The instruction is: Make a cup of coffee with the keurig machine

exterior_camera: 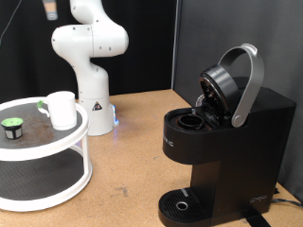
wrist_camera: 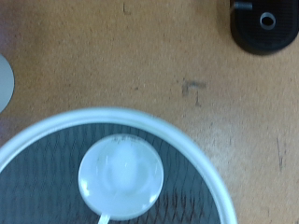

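The keurig machine (exterior_camera: 222,142) stands at the exterior view's right with its grey arched lid raised and the pod chamber open; I cannot see a pod inside it. Its round drip tray (exterior_camera: 182,203) at the base is bare. The small white cup (exterior_camera: 62,109) stands on the top tier of a white round stand (exterior_camera: 57,142) at the exterior view's left. The wrist view looks straight down on the cup (wrist_camera: 120,177), with a part of the keurig machine (wrist_camera: 266,28) in one corner. The gripper shows only in part, at the exterior view's top edge.
A small dark pod with a green top (exterior_camera: 12,128) sits on the stand's top tier beside the cup. The white robot arm's base (exterior_camera: 90,57) stands behind the stand. A brown tabletop (exterior_camera: 133,161) lies between the stand and the machine.
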